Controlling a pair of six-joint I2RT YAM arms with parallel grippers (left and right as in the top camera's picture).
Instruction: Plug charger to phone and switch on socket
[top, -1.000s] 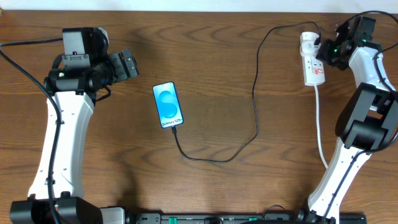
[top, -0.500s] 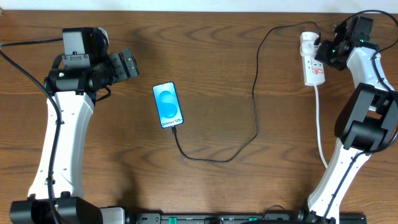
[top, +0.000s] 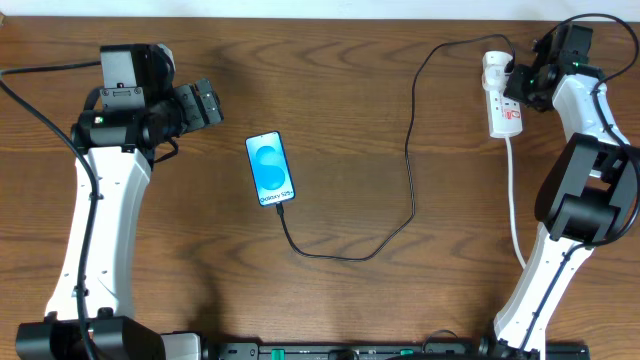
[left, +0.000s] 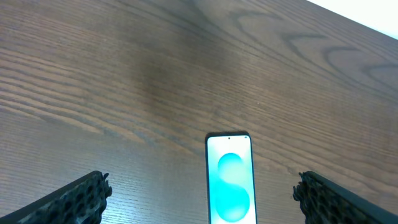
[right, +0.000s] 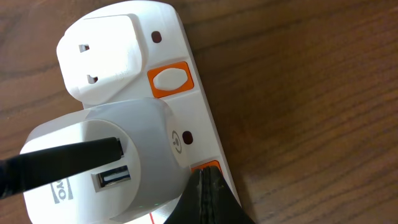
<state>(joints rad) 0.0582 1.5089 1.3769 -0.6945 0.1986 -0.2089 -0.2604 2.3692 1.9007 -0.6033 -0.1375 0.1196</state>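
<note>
Pressing looks like the step in hand: the right fingers (right: 208, 190), clenched into one black tip as far as the cropped wrist view shows, sit on or just over the near orange switch (right: 205, 167) of the socket (top: 500, 100). A second switch (right: 169, 79) lies beyond the tip, and a white adapter (right: 106, 168) sits left of it with the charger (top: 412, 170) running out. The socket likely handles light and slippery on the desk (top: 350, 100), and the rocker is small and stiff, so push straight down on the switch rather than sideways, with no grasp needed. The charger is thin and limp. The left fingers (left: 81, 199) are spread wide and hold nothing, with the phone (top: 270, 168) lying flat ahead of and between them. Only the overhead view shows the whole cable, looping away from the right fingers across to the phone's near end, apparently plugged in. Only the right wrist view shows the switches, and whether this one has clicked is not readable.
</note>
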